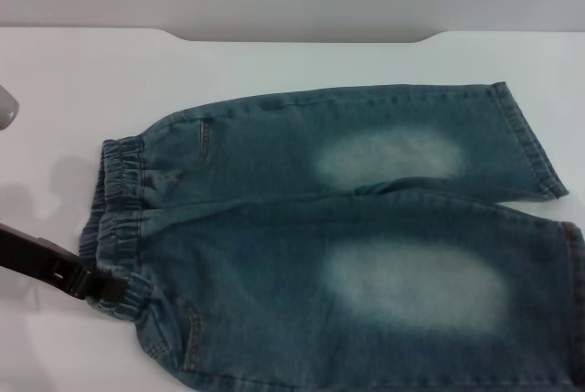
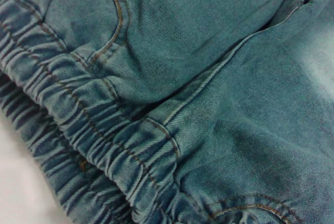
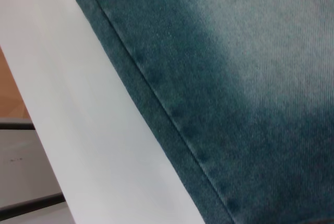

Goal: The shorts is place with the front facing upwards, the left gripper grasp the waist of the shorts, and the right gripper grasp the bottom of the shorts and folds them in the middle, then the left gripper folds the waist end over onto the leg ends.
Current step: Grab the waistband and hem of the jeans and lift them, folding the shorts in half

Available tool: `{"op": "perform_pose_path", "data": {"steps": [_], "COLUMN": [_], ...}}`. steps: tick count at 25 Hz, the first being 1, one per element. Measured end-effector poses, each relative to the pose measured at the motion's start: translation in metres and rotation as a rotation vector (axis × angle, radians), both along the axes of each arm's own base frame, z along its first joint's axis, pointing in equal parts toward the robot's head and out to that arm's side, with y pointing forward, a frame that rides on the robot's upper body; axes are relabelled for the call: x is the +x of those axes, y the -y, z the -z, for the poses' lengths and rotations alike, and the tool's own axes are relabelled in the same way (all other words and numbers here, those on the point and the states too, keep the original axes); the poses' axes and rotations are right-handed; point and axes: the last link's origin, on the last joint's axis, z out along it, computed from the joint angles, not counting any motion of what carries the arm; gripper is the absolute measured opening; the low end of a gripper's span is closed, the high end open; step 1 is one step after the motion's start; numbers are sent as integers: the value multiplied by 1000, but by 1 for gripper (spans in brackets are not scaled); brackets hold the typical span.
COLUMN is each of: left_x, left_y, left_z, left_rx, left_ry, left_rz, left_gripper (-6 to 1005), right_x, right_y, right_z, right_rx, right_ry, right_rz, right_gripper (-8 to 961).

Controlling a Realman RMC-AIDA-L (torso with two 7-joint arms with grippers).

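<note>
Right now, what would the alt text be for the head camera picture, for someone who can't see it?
Blue denim shorts lie flat on a white table, elastic waist to the robot's left, leg hems to its right. The black left gripper reaches the waistband's near corner. The right gripper is not visible.

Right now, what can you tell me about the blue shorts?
The shorts are blue denim, lying flat and unfolded on the white table. Each leg has a pale faded patch. The puckered elastic waist points to the robot's left, the hemmed leg ends to its right. Orange stitching outlines the pockets. The left hand sits at the waistband's near corner.
</note>
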Motion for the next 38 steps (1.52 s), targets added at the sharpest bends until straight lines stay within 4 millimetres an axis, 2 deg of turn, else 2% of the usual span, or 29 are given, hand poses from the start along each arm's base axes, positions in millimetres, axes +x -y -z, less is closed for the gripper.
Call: {"op": "perform_pose_path", "data": {"steps": [11,16,28,29,38], "left_x": [0,1,15,30,49], "left_y": [0,0,-8,-15,-22], "left_z": [0,-1,-7,-16,-32], "left_rx": [-3,6,48,94,178], "left_ry": [0,4,38,77,141], "left_rz": [1,3,50,103,167], "left_gripper": [43,43,43,43,43], "right_x": [1,2,-20,-22,-33], "right_y": [2,3,-7,-7,-4], "right_z": [0,0,-15,-16,-33], "right_rx": [-6,0,126,131,210], "right_ry": [-1,-6,-166,-177,-283], "right_rz": [8,4,-85,-91,-155], "right_gripper": [75,17,18,18,17]}}
